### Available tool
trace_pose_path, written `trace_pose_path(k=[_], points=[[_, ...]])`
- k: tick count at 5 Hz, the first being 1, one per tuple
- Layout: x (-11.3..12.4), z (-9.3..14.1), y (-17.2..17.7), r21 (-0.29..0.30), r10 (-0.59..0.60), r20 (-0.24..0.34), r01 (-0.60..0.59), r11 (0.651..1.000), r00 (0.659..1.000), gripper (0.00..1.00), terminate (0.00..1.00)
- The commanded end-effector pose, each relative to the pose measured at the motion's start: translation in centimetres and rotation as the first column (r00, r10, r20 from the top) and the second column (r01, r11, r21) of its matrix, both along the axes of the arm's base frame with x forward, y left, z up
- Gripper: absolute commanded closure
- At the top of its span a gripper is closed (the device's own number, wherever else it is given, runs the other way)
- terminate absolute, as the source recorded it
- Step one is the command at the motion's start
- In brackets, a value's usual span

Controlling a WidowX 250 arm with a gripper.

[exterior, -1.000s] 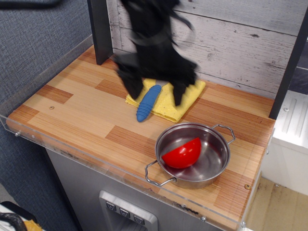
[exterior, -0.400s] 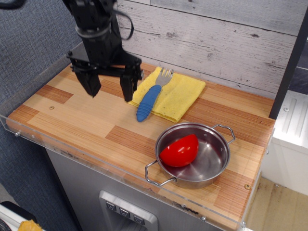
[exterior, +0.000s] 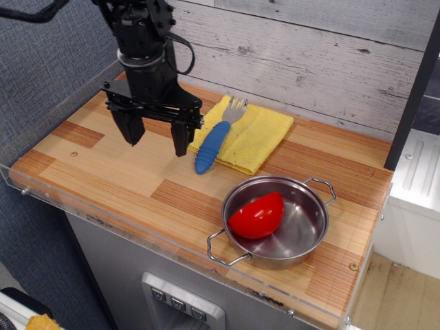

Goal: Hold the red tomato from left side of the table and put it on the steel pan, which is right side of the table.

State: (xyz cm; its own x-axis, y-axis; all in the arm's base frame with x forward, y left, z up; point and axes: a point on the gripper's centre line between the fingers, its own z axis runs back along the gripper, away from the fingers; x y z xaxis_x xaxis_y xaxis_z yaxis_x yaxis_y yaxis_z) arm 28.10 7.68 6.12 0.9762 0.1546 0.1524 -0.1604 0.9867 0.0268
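The red tomato (exterior: 257,215) is a glossy red half-dome lying inside the steel pan (exterior: 311,232), against its left wall. The pan stands at the front right of the wooden table (exterior: 103,165), with two wire loop handles. My black gripper (exterior: 157,139) hangs open and empty over the left back part of the table, its two fingers spread wide and pointing down, well apart from the pan and the tomato.
A yellow cloth (exterior: 258,137) lies at the back middle with a blue-handled fork (exterior: 214,144) on it, just right of my gripper. A clear acrylic rim (exterior: 48,196) runs along the table's front and right edges. A plank wall stands behind.
My gripper swung from over the yellow cloth to the left back of the table, then shifted slightly right and lower. The tomato settled a little in the pan.
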Motion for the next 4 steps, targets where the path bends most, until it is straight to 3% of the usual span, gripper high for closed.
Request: trace_pose_path(k=[1,3,4], points=[[0.91,0.59,-0.24,0.040,-0.091,0.019,0.090,0.995,0.996,0.00,0.00],[0.79,0.25,-0.13,0.051,-0.075,0.002,0.075,0.996,0.997,0.00,0.00],[0.79,0.25,-0.13,0.051,-0.075,0.002,0.075,0.996,0.997,0.00,1.00]])
